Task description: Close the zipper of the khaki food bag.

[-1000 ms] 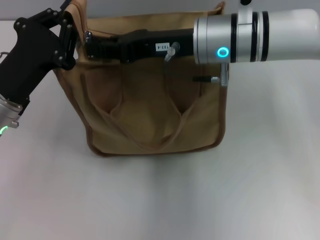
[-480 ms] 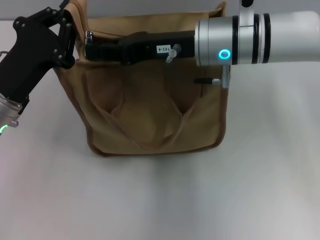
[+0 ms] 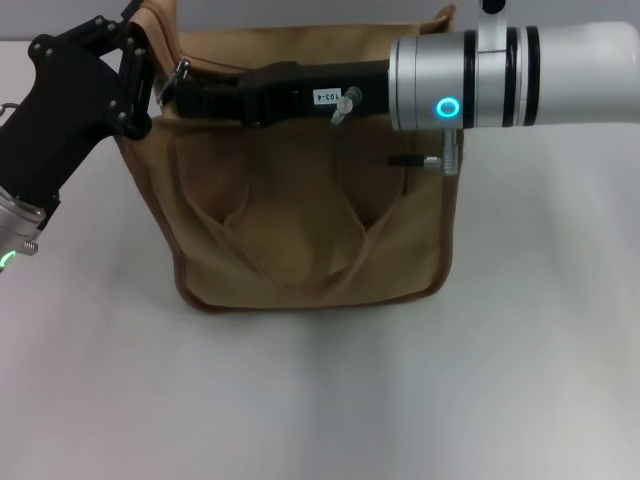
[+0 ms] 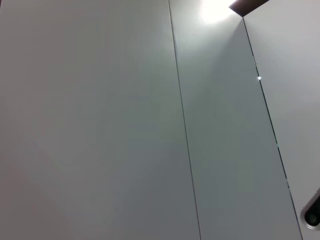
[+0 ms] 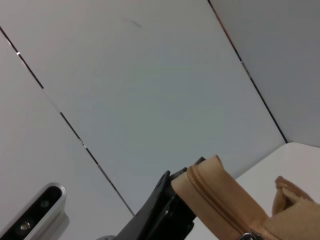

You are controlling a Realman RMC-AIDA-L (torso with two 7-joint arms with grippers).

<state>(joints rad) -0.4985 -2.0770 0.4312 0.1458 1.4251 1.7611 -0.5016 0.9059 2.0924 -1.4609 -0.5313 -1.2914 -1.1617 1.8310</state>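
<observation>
The khaki food bag (image 3: 300,220) stands upright on the white table (image 3: 320,400). My left gripper (image 3: 140,65) is at the bag's top left corner, shut on the fabric end of the bag, which also shows in the right wrist view (image 5: 210,190). My right arm reaches across the bag's top from the right. My right gripper (image 3: 172,92) is at the left end of the zipper, shut on the silver pull tab (image 3: 180,70). The khaki zip line (image 5: 220,210) and the slider (image 5: 248,235) show in the right wrist view. The left wrist view shows mostly wall panels.
The right arm's silver forearm (image 3: 500,75) covers only the right end of the bag's top edge. A looped strap handle (image 3: 300,275) hangs down the bag's front. There is bare table in front of the bag and on both sides.
My right gripper has stayed put, but the silver pull tab has tilted. The left gripper and the bag have stayed put.
</observation>
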